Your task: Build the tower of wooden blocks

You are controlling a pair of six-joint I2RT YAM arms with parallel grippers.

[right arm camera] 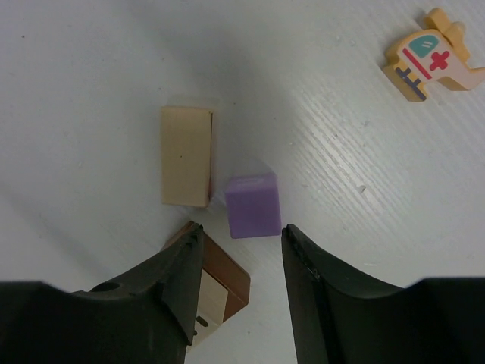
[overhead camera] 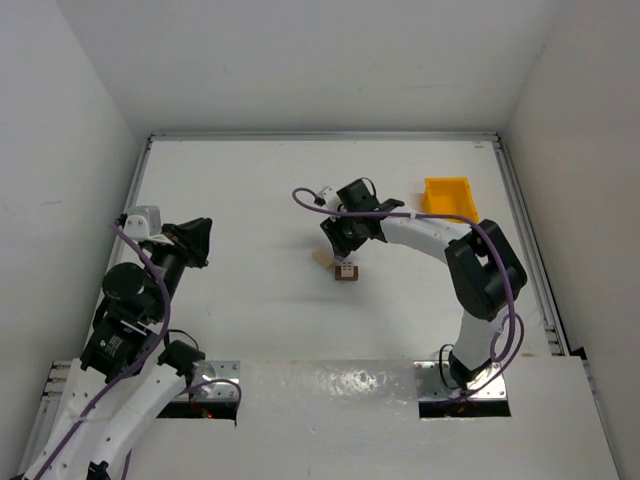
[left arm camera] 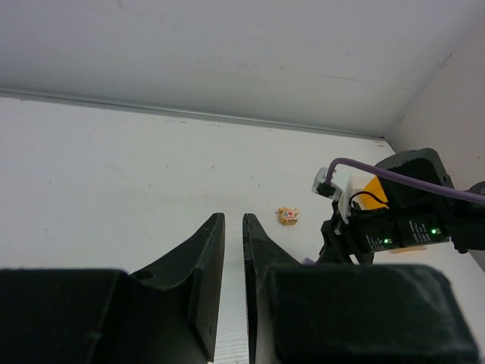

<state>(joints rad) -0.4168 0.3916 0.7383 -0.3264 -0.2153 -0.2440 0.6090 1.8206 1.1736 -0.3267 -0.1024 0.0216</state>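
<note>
- Right gripper [right arm camera: 242, 227] hangs low over the blocks with its fingers spread and nothing between them. I judge the gap wide enough to drop over a single block.
- Just past its tips, the purple block [right arm camera: 252, 206] lies on the table [right arm camera: 91, 61], clear of both fingers, so it looks like the likeliest pick.
- Beside it lies the light tan block [right arm camera: 186, 155], flat. The dark brown block [right arm camera: 227, 277] sits partly under one finger, with a paler piece on or against it; I cannot tell which.
- All the blocks cluster mid-table, so I reckon the tower is barely begun.
- A helicopter toy [right arm camera: 430, 54] lies well apart, and the yellow bin [overhead camera: 447, 195] sits at the far right.
- Left gripper [left arm camera: 233, 220] waits at the left, its fingers nearly together and empty, out of the way.
</note>
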